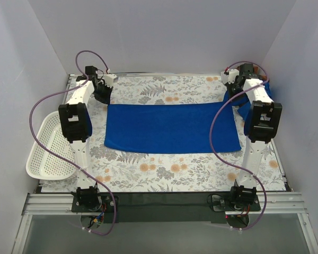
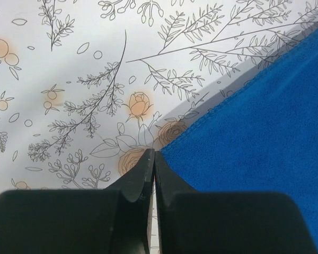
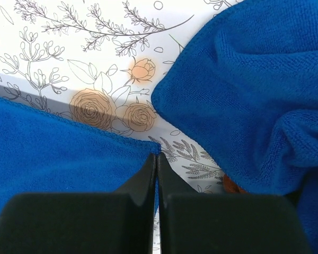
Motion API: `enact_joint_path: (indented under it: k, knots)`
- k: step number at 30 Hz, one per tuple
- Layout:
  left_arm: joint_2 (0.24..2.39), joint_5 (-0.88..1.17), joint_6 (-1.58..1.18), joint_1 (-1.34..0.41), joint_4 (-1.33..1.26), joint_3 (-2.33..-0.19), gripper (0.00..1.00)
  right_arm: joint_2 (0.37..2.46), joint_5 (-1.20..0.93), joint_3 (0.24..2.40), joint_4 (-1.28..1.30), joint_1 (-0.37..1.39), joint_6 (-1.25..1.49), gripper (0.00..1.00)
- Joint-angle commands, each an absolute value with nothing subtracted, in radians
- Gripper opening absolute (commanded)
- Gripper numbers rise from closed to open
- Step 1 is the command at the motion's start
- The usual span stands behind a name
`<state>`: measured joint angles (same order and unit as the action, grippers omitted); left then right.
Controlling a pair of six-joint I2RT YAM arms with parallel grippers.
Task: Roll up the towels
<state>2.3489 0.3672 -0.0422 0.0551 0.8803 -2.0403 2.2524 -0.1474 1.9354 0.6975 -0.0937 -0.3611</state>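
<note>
One royal-blue towel [image 1: 172, 127] lies spread flat across the middle of the floral tabletop. My left gripper [image 1: 103, 96] is down at its far left corner. In the left wrist view the jaws [image 2: 152, 153] are shut, and the corner of the towel [image 2: 254, 121] runs into their tips. My right gripper [image 1: 232, 98] is at the far right corner. Its jaws [image 3: 155, 155] are shut on the hem of the towel [image 3: 53, 153], with blue cloth showing between the fingers. A second towel [image 3: 244, 90] lies bunched in a heap just right of it.
A white mesh basket [image 1: 47, 148] hangs off the table's left edge beside the left arm. The heaped towel [image 1: 267, 85] sits at the back right, partly behind the right arm. White walls close in the back and both sides.
</note>
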Motion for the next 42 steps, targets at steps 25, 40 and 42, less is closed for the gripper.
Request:
enact_joint_path:
  k: [25, 40, 42]
  knots:
    - [2.077, 0.543, 0.078, 0.132, 0.879, -1.927, 0.00, 2.016, -0.199, 1.822, 0.684, -0.170, -0.437, 0.01]
    - [2.117, 0.546, 0.046, 0.132, 0.815, -1.997, 0.00, 2.062, -0.230, 1.930, 0.686, -0.179, -0.408, 0.01]
    - [2.091, 0.539, 0.057, 0.132, 0.804, -1.976, 0.00, 2.048, -0.224, 1.910, 0.683, -0.179, -0.419, 0.01]
